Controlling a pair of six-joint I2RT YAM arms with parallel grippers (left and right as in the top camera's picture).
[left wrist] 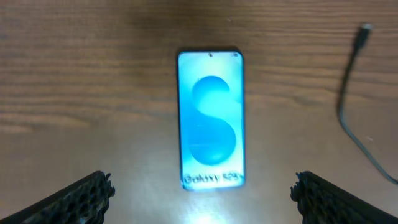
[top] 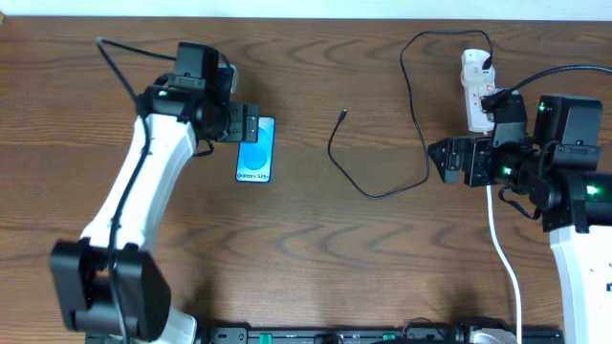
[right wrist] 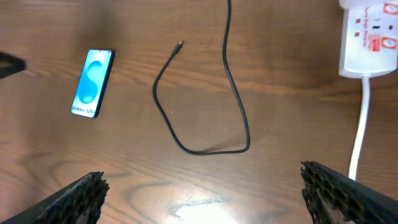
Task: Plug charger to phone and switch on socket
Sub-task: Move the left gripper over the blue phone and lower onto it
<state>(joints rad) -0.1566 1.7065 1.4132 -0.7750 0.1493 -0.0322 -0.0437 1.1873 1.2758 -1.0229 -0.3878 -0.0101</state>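
Observation:
The phone (top: 255,153) lies flat on the wooden table, screen lit blue-green; it also shows in the left wrist view (left wrist: 210,118) and the right wrist view (right wrist: 93,83). My left gripper (top: 250,125) is open and empty, hovering over the phone's far end (left wrist: 202,198). The charger cable (top: 378,191) runs from the socket (top: 474,88) in a loop, and its connector tip (top: 343,117) lies loose right of the phone. My right gripper (top: 443,161) is open and empty (right wrist: 202,194), right of the cable loop (right wrist: 236,93) and near the socket (right wrist: 368,40).
The socket's thick white cord (top: 504,250) runs toward the table's front edge beside my right arm, and shows in the right wrist view (right wrist: 359,130). The cable's tip end shows at the right edge of the left wrist view (left wrist: 349,112). Bare wood lies between phone and cable.

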